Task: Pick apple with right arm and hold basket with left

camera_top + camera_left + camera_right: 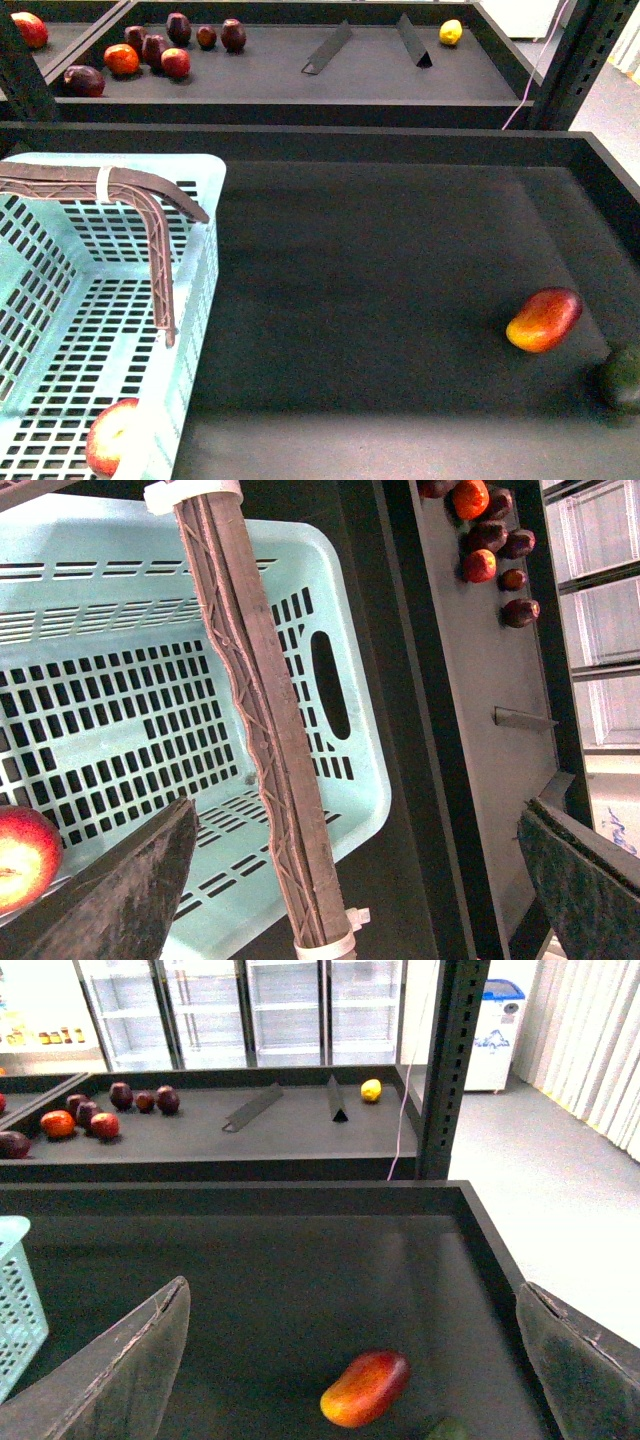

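The apple (112, 437) already lies in the basket (195, 290), near its front wall; the left claw (360, 880) hangs spread above the handle (262, 730). Right claw (350, 1360), also spread, hovers over the worktop (380, 280) near the mango (545, 319), risking a mistaken grab.

Front view over basket (205, 215); wrist views above, mango (365, 1388) shared.

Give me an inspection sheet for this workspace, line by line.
Surface: dark tray, mostly bare.
Job's things: apple lies inside the turquoise basket, near corner; brown handle across the top.
Clutter: mango and dark green fruit on the tray's right.
Claws: left claw open above the basket; right claw open above the mango; neither holds anything.
Cables: nothing seen.
Surroundings: rear shelf with fruit, lemon; glass-door fridges.
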